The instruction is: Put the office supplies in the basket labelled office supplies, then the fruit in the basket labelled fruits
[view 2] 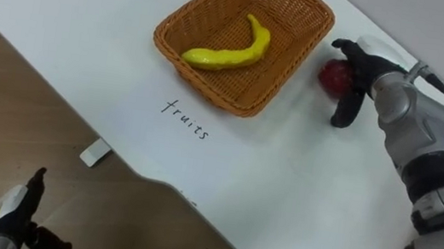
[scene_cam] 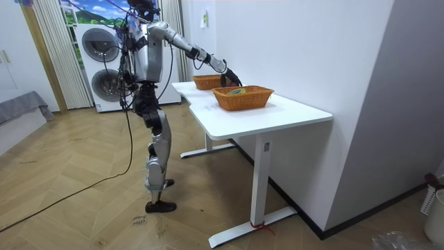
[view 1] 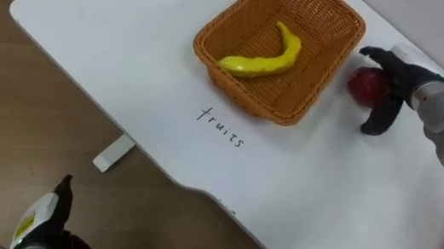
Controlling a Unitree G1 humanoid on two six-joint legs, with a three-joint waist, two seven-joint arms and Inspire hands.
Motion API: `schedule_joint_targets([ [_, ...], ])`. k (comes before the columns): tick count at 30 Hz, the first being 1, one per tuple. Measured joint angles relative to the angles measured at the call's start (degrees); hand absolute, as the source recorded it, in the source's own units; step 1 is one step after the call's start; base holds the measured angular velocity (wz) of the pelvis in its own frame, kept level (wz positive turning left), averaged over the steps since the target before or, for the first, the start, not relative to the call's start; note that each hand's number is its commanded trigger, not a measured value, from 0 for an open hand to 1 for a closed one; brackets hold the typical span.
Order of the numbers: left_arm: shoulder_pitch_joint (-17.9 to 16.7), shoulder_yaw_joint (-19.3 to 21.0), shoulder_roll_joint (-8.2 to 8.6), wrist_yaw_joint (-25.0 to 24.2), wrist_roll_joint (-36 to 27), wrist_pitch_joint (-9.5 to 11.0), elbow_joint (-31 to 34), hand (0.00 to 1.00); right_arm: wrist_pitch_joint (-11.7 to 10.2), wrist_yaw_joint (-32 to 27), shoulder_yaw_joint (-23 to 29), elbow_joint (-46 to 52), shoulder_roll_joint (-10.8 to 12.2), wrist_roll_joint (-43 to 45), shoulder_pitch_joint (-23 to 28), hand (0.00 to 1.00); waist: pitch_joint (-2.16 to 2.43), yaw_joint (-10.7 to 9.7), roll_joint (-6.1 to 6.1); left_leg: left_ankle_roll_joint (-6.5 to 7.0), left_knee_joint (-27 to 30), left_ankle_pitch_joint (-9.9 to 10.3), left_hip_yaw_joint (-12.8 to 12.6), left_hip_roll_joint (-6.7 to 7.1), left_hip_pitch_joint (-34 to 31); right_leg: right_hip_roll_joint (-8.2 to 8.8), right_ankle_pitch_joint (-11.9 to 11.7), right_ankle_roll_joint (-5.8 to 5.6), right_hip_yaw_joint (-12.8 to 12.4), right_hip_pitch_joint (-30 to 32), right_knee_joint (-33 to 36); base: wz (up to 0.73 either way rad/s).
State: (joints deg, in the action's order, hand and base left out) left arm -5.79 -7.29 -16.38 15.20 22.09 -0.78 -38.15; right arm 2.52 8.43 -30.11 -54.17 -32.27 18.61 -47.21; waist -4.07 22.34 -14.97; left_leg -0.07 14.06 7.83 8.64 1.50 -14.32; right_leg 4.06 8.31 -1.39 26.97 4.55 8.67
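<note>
So, your right hand (view 1: 398,81) sat at the basket's (view 1: 247,93) 3 o'clock with its fingers spread wide, one reaching past the apple's (view 1: 363,85) far side and the thumb hooked down at its near side. I could not tell whether either touched it. The apple lay on the table (view 1: 127,60) between them, just beside the basket wall. The banana (view 1: 265,60) lay inside the basket. Your left hand (view 1: 42,219) hung low at 7 o'clock, off the table edge; I could not tell its fingers. The risk, as I judged it, was that a round apple bracketed that loosely could roll toward 12 or 6 o'clock if your thumb met it off-centre. Closing so near the wicker could also snag a finger or shove the basket toward 9 o'clock, and a low carry would clip the rim.
</note>
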Motion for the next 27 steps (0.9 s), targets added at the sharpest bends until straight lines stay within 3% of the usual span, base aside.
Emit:
schedule_joint_targets([
  [2, 0.12, -0.30, 0.05, 0.00, 0.00, 0.01, -0.04, 0.00, 0.01, -0.71, 0.01, 0.01, 0.01, 0.43, 0.50, 1.00, -0.06, -0.09, 0.32, -0.01, 0.40, 0.00, -0.04, 0.00, -0.12, -0.02, -0.07, 0.12, 0.00, -0.04, 0.02, 0.00],
  [8, -0.17, -0.81, 0.08, 0.12, 0.01, 0.11, -0.20, 0.00, 0.02, -3.55, 1.13, -0.11, 0.01, 2.11, 0.57, 1.00, 0.41, 0.51, 1.75, -0.08, 0.22, -0.30, -0.02, 0.00, -0.40, -0.02, -0.16, 0.26, 0.00, 0.36, 0.02, 0.00],
  [27, 0.92, -0.78, 0.14, 0.14, 0.01, 1.13, -2.51, 0.00, 0.00, -3.43, 1.10, -0.07, 0.06, 1.71, 0.58, 1.00, 0.39, 0.19, 1.06, -0.10, -0.48, -0.34, -0.03, -0.12, -0.10, -0.07, -0.16, 0.26, 0.00, 0.37, 0.02, 0.00],
])
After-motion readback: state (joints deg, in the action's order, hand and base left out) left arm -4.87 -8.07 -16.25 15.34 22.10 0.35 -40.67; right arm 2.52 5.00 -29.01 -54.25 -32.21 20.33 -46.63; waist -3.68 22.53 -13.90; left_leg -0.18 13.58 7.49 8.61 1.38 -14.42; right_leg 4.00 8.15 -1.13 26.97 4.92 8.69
